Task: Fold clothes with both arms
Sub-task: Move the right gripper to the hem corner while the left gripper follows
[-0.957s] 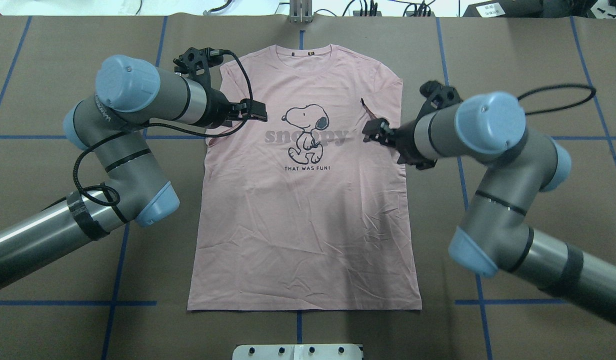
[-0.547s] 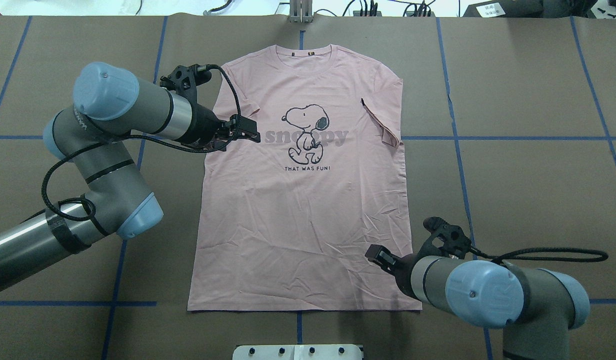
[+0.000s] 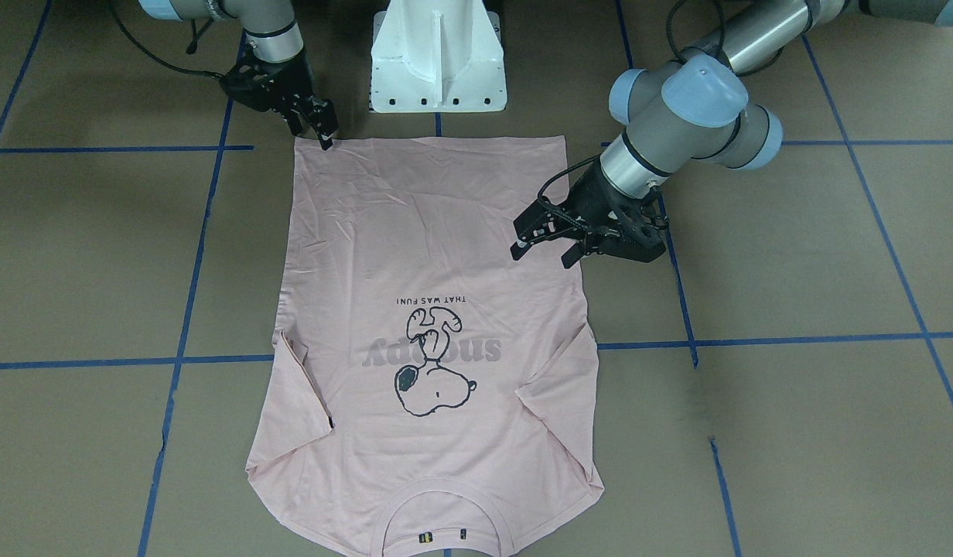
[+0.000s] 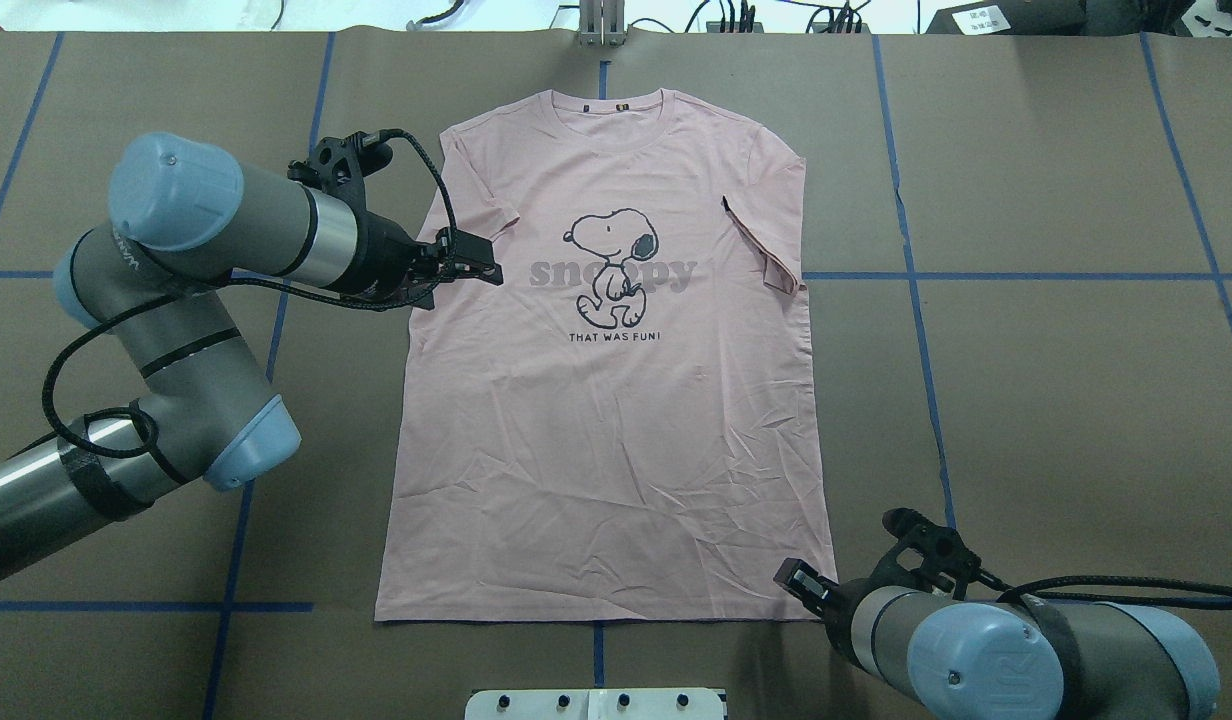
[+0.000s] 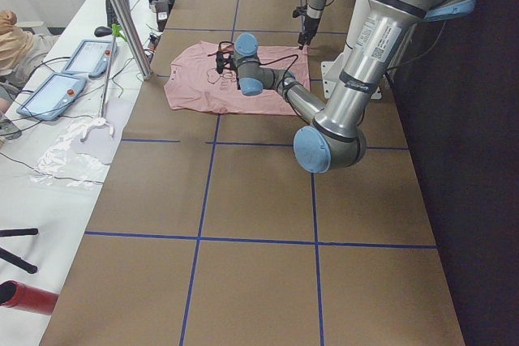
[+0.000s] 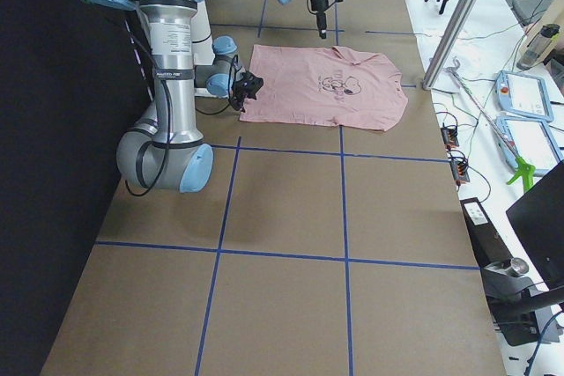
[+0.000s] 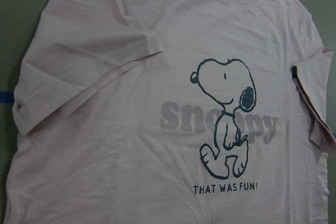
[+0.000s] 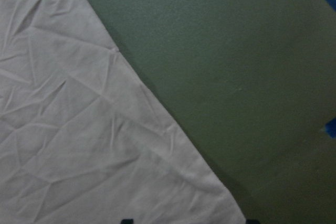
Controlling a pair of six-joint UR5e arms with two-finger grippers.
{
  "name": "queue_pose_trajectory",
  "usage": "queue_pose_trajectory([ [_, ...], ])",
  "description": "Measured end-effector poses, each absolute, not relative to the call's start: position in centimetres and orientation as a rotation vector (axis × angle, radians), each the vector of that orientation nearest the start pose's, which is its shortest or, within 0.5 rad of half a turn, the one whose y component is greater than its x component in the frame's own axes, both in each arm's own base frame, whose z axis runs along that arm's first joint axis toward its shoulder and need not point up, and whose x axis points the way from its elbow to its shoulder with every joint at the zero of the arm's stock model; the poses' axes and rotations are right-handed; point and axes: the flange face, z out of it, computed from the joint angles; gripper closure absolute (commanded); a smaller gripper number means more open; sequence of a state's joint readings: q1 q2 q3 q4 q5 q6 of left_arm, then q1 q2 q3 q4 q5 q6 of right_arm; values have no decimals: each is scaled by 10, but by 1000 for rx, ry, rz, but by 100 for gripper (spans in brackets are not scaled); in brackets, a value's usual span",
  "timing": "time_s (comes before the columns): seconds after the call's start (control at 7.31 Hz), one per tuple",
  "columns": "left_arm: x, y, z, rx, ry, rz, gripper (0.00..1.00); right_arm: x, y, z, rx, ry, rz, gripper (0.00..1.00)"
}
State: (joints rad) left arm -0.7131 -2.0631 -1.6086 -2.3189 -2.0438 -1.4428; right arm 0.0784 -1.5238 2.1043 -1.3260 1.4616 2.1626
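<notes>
Shirt lies flat, print up, in the middle of the table, collar away from the robot, hem towards it. Both sleeves are tucked in over the body.

Right gripper is low at the hem corner on its own side. The wrist view shows two dark fingertips set wide apart at the bottom edge, with the corner lying between them. Nothing is pinched yet.

Left gripper hangs over the shirt's side edge by the sleeve, jaws spread wide and holding nothing. From its wrist view it looks to be above the cloth, not on it.

So the step in hand looks like lining up two grasps, and this is where it can slip:

- **Thin corner:** if the right jaws close a touch outboard, they get only brown cover, or just the top layer, and the back layer gets left behind.
- **Mismatched arms:** one is at the hem and the other is up near the sleeve. A lift from those spots would pull the cloth on a slant and skew the fold.
- **Tucked sleeves:** a quick lift could flip the sleeve, or the other sleeve, back out.
- **Wrinkles:** dragging instead of lifting would bunch the wrinkled lower half.
</notes>
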Motion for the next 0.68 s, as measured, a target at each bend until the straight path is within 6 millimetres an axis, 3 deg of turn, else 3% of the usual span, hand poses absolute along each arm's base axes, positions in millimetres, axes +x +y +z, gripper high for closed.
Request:
queue_pose_trajectory([
  [0.41,435,-495,269,143,1305,-205,2,-474,-179,375,-111,-821,685,35],
  [0.68,434,-496,270,154,1301,-214,2,-475,-179,377,-110,-816,685,77],
])
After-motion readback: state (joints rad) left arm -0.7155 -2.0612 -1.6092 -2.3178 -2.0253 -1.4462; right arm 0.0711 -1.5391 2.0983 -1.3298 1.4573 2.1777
